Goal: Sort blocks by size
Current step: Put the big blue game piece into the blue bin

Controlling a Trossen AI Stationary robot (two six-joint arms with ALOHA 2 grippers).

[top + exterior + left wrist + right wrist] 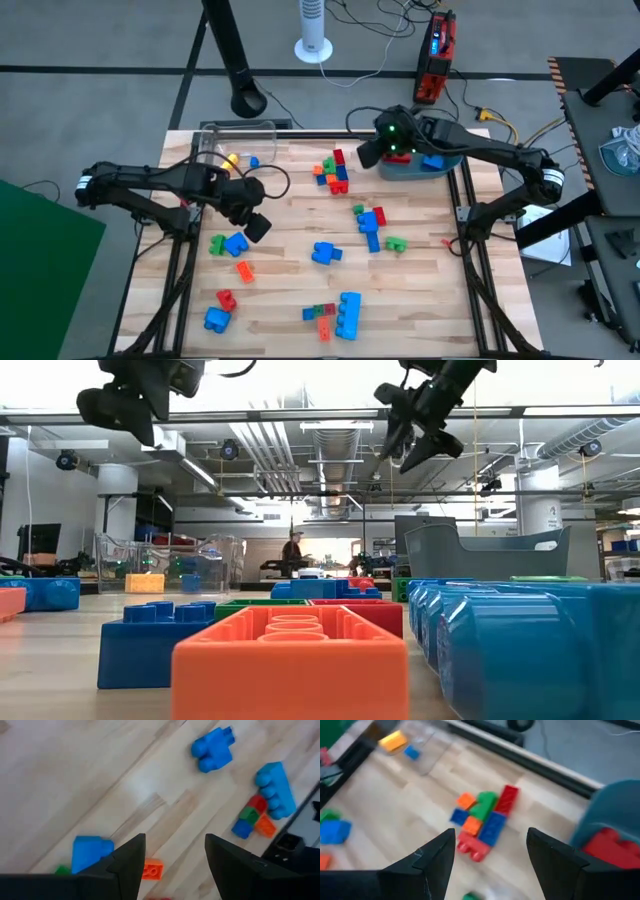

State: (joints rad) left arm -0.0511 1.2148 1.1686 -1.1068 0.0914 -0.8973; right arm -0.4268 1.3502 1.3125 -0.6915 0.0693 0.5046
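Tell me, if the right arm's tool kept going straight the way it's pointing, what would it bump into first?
Probably the cluster of small bricks near the table's far edge; the open right tool frames it. How far off it is is hard to judge.

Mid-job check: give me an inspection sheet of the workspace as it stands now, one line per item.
Surface: wooden table, slatted, on a dark frame.
Job's things: blocks scattered across the table in blue, red, green and orange; a yellow and a blue one lie in the clear box; a blue and a red one sit in the teal tub.
Clutter: nothing seen besides the two containers.
Grippers: left pincer open, empty, above the table's left side; right pincer open, empty, beside the tub.
Cables: loose cables on the floor beyond the table.
Surroundings: a white fan and a red device on the floor; a person far behind.
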